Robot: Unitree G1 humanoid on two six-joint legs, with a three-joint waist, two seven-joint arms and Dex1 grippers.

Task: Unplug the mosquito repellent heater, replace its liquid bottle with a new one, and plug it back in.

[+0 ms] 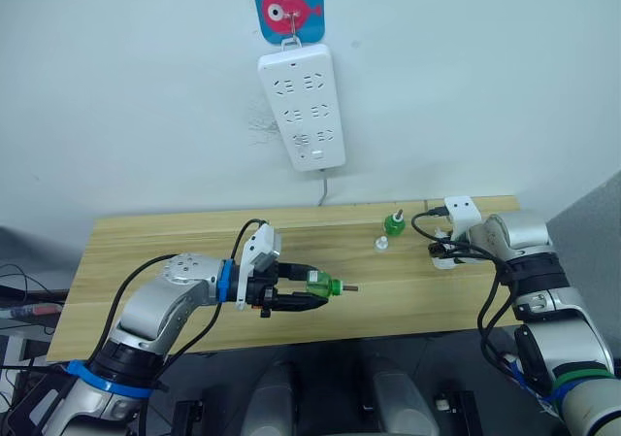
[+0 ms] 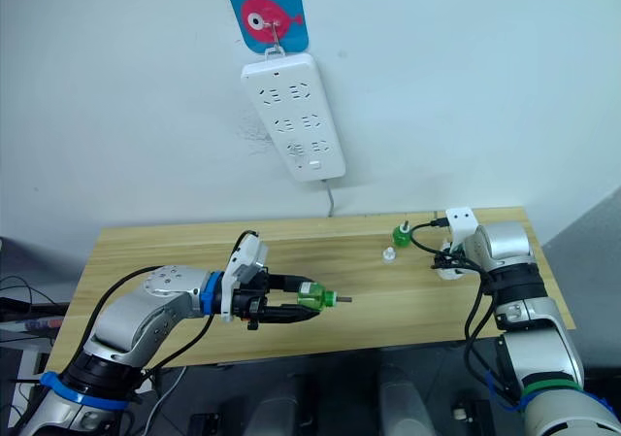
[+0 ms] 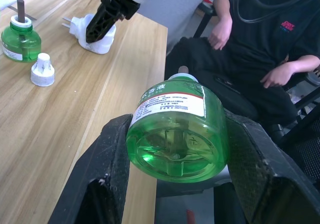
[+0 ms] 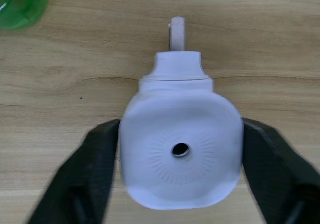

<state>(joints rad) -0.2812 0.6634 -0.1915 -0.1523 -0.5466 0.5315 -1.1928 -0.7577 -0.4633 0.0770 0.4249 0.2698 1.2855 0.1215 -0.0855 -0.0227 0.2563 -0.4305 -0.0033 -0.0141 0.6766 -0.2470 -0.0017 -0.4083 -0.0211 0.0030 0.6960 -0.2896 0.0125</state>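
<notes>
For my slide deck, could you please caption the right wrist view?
Right hand grips the white heater on the wooden table.

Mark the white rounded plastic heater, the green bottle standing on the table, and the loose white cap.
White rounded plastic heater (image 4: 180, 149), right wrist view, vented face.
Green standing bottle (image 3: 20, 40), left wrist view, body.
Loose white cap (image 3: 42, 70), left wrist view, side.

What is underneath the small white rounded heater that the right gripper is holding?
The small white rounded heater, between the right gripper's black fingers, sits over the light wooden tabletop. Its body covers its underside, so contact with the wood cannot be seen.
</notes>
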